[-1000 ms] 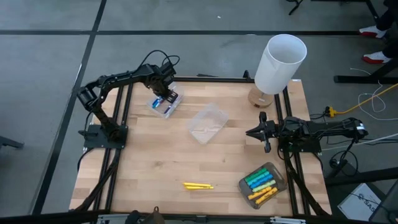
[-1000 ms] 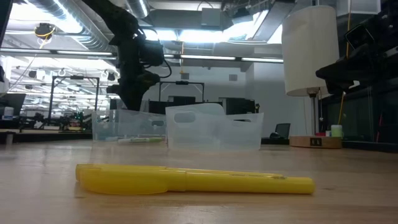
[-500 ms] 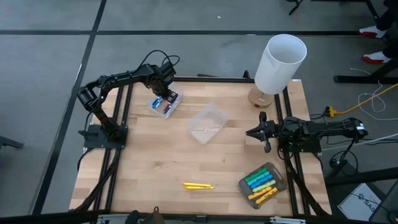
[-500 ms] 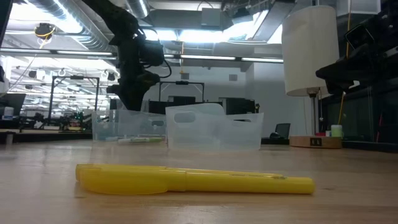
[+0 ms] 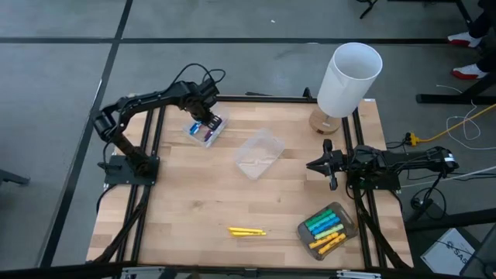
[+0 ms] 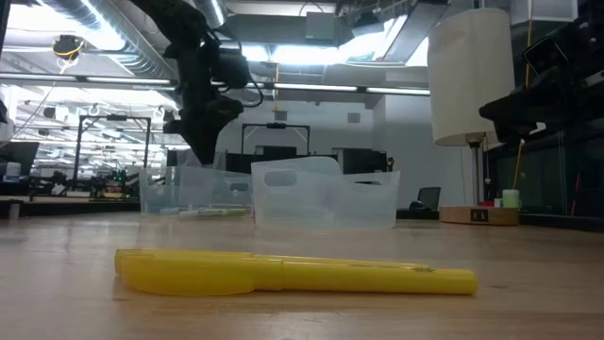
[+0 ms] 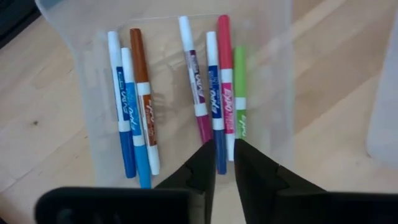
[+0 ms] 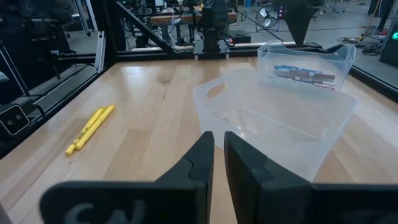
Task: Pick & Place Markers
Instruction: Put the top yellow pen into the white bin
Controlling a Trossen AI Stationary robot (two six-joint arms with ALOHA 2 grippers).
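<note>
Markers (image 7: pixel 217 99): seven in the far-left tub (image 5: pixel 206 129), long axes parallel and running away from the left gripper (image 7: pixel 221 163), poised directly above, fingers nearly together, seemingly empty; right gripper (image 8: pixel 217 155), narrowed, empty, waits well apart.

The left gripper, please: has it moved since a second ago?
Yes. In the low view the left gripper has risen above the clear tub it hung over.

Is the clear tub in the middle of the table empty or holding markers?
Empty: the middle tub shows only bare clear plastic inside.
</note>
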